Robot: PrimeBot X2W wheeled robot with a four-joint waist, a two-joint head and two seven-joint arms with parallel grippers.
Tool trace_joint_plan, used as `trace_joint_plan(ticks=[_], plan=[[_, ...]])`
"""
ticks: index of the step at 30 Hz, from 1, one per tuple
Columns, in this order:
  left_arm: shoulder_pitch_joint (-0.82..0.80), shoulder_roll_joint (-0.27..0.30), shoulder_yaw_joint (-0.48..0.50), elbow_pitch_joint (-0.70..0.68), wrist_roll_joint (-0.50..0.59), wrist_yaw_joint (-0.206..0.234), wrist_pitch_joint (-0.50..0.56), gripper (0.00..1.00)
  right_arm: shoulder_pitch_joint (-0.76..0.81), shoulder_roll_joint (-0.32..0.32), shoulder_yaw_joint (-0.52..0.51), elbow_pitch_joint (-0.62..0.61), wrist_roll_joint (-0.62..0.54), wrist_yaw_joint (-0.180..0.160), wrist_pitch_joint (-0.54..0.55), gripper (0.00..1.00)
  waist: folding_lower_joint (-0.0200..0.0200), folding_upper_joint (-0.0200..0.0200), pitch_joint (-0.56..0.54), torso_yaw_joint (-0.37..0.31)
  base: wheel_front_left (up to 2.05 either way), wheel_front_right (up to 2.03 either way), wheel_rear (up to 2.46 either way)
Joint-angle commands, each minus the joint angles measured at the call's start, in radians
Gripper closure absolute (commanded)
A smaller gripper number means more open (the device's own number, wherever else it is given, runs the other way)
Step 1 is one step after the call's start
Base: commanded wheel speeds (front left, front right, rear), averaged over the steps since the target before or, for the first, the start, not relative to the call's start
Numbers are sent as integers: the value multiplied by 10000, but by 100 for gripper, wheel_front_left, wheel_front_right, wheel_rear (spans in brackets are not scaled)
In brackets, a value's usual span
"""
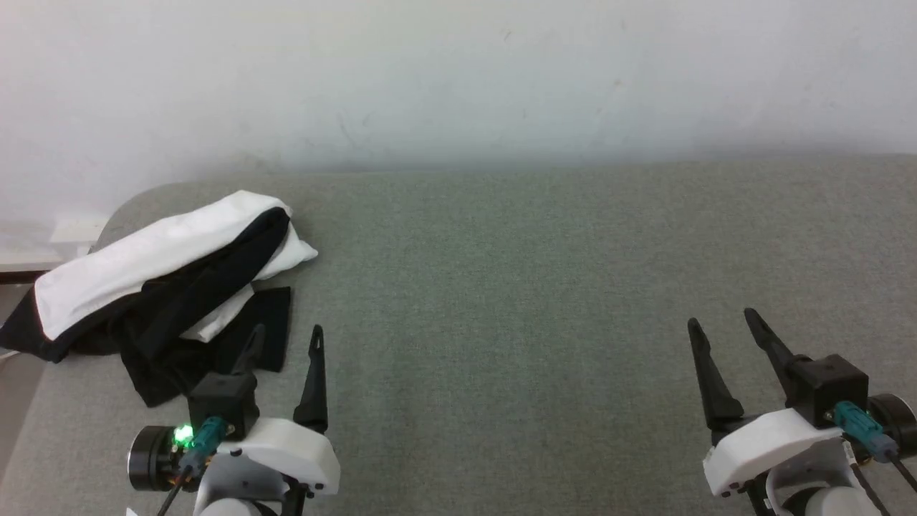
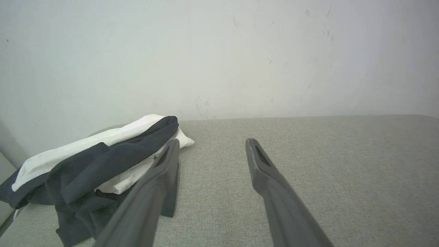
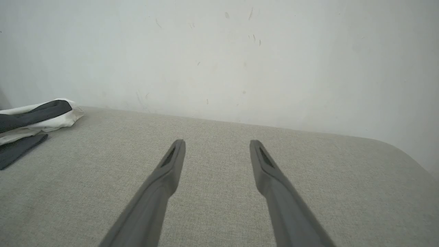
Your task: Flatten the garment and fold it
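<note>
The garment (image 1: 143, 258) lies bunched at the far left corner of the grey padded surface (image 1: 501, 287), with white folds on top, black fabric beneath, and one black end over the left edge. My left gripper (image 1: 286, 331) sits just beside its near edge, fingers apart and empty. My right gripper (image 1: 722, 319) is near the right edge, well apart from the garment, fingers likewise spread and empty.

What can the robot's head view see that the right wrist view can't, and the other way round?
Head view's extra: the open left end effector with a green light behind it. Right wrist view's extra: the rounded right corner of the grey surface. Both share: the open right end effector, the crumpled garment (just one end from the wrist), the grey surface and white wall.
</note>
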Motion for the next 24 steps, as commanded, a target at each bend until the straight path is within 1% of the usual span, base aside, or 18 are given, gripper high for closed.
trace_joint_plan(ticks=[1,10,24], plan=[[-124,-5,-29,57,-105,-31,-142,0,44,8,-35,-39,71,-5,-123,0,0,0,16,59,0,0,0],[-184,-7,22,108,-331,4,-331,0,77,11,-39,-124,108,-6,-311,0,0,0,66,486,0,0,0],[-227,-10,135,200,-678,71,-602,0,72,14,62,-244,66,-9,-582,0,0,0,122,1659,0,0,0]])
